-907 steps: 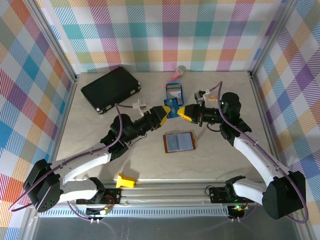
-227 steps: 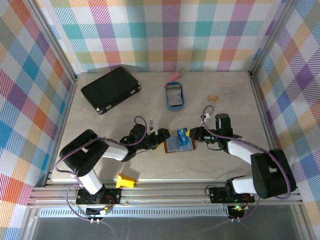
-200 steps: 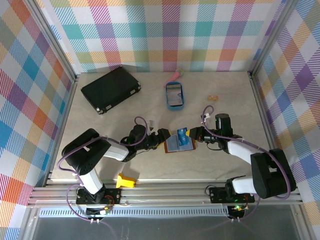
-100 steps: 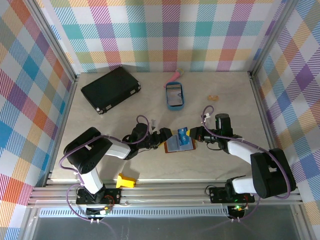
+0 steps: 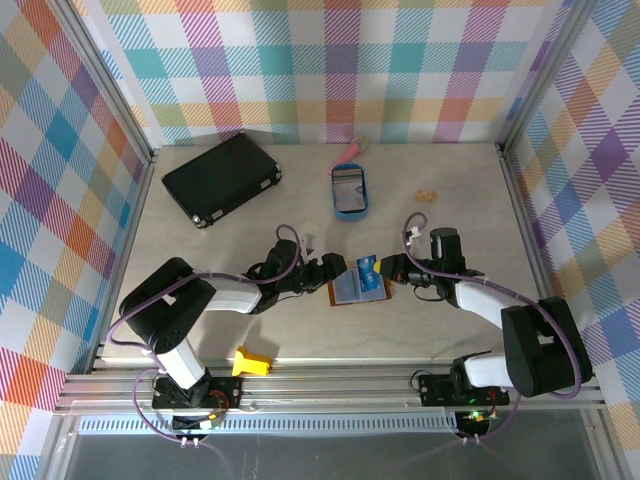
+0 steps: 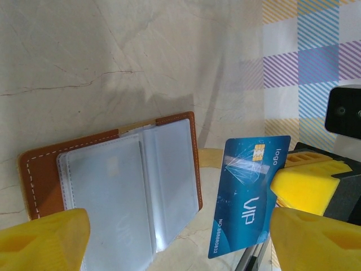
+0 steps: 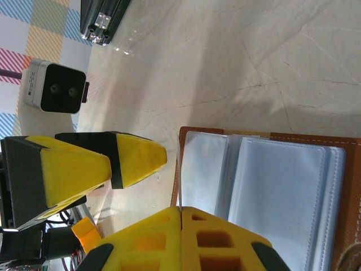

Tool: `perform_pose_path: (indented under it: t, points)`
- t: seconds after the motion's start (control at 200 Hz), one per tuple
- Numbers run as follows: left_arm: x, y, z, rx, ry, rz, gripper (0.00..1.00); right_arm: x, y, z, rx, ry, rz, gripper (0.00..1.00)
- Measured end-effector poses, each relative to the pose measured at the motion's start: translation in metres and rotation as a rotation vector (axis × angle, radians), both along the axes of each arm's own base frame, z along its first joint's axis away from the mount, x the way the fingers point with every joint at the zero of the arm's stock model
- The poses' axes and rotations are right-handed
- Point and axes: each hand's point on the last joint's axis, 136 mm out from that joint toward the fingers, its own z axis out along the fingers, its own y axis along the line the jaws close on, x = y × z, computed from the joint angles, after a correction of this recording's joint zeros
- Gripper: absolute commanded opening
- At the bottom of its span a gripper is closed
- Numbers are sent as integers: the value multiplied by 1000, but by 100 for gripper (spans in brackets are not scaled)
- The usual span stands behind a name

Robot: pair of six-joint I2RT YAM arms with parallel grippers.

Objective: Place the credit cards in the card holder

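To seat the card [image 6: 251, 195] cleanly, treat this as a two-handed feed rather than a push. Start from the layout: wallet [image 5: 358, 288] open flat on the table [image 5: 300, 220] between the arms, clear sleeves facing up. Trust the right gripper [image 5: 383, 268], pressed together on the card's right end, to carry it. Hold that pinch firm and far back, leaving most of the card free to enter. Read the card as slanted, its low corner over the wallet's right-hand sleeve; cannot tell whether touching.

Use the left gripper [image 5: 329, 272], spread wide and holding nothing at the wallet's left edge, as the anchor. Lower one finger onto the brown border, not onto the sleeves, to stop the wallet skating left under the card's thrust.

Find the sleeve mouth before advancing. Hard to pick out from the wrist views, with the loose flap near the middle the likeliest spot. Flatten the card nearly parallel to the sleeve, lead with one corner, then square up and slide slowly. Avoid jabbing the plastic face, likely to buckle or to drag the whole wallet. Release only with the card mostly inside, then nudge the last part home with closed fingertips. Expect thin, slippery plastic on both sides, so favour small moves and light pressure.
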Motion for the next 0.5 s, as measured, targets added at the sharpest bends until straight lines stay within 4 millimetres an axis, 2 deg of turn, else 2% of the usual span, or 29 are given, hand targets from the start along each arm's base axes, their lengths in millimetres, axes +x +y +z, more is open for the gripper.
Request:
perform_pose_path:
  t: [0.33,0.495]
  points:
    - [-3,-3,-4,12,2,1,77,-8,13,-9,-30,11,29,0]
    - [-1,0,-7,25,8,18,73,-5,13,-16,-54,23,-1,0]
